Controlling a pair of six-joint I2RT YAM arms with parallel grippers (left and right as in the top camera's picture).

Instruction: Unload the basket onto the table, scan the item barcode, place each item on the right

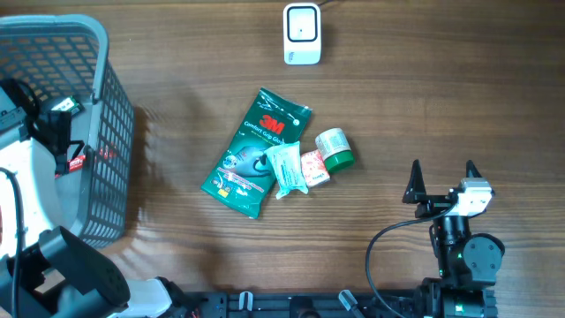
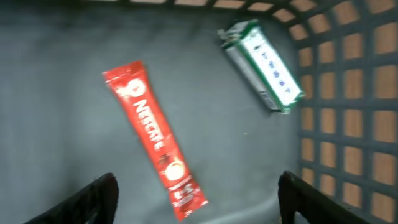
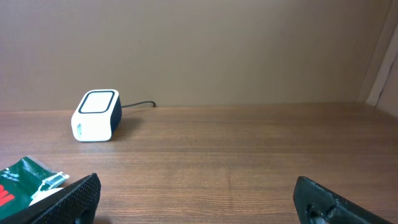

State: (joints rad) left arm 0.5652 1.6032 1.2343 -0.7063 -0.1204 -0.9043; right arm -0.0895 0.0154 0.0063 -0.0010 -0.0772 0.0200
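Holding left fingers parted, empty, inside basket, just above red stick lying flat, likely a finished item. Resting right fingers wide open, empty, well above tabletop, facing scanner ahead-left; pile further left of them, probably awaiting scanning.

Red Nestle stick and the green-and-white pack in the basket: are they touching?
Apart. The left wrist view shows the red Nestle stick and the green-and-white pack lying separately, with bare grey floor of the basket between them.
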